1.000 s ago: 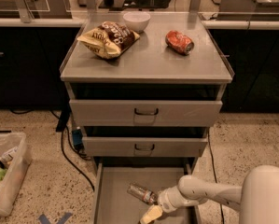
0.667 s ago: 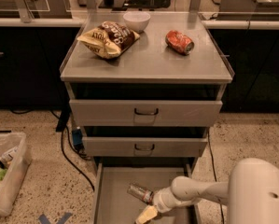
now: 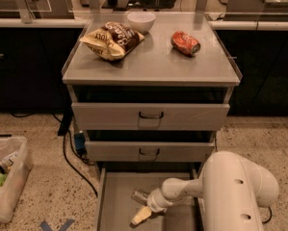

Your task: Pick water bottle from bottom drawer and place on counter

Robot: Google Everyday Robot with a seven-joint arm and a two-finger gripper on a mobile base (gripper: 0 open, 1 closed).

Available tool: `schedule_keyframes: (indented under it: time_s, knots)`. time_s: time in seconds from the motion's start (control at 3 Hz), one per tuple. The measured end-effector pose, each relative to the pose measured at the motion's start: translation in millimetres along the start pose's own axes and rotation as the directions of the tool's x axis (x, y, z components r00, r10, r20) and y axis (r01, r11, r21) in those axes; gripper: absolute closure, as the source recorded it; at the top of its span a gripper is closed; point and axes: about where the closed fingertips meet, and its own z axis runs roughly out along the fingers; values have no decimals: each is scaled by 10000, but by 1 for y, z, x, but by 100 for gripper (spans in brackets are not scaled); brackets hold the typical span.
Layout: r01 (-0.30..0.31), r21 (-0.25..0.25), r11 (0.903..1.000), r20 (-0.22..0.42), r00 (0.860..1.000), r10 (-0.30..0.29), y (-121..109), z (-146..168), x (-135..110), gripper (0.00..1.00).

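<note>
The water bottle [image 3: 139, 195] lies on its side on the floor of the open bottom drawer [image 3: 115, 201], near the middle. Its right end is hidden behind my wrist. My gripper [image 3: 142, 210] reaches into the drawer from the right, right at the bottle and just in front of it. I cannot see whether it touches the bottle. The counter [image 3: 153, 61] is the steel top of the cabinet, above the two upper drawers.
On the counter lie a chip bag [image 3: 112, 40], a white bowl [image 3: 141, 21] and a crushed red soda can [image 3: 185, 43]. My white arm [image 3: 235, 191] fills the lower right. A bin with trash [image 3: 4, 182] stands on the floor at the left, and a black cable [image 3: 71, 162] runs beside the cabinet.
My gripper and arm have shifted a little to the left inside the drawer, closer to the bottle. The bottle has stayed where it lay.
</note>
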Motion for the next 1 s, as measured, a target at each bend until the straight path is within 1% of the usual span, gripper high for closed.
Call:
schedule_keyframes:
  time_s: [0.33,0.67,1.0]
  knots:
    - [-6,2,10000,-3,10000,6,0,0,0,0]
    - [-602,236,9979,-332,9976,610,-16,21,15,0]
    - [-624,246,9977,-360,9973,633,-17,23,16,0]
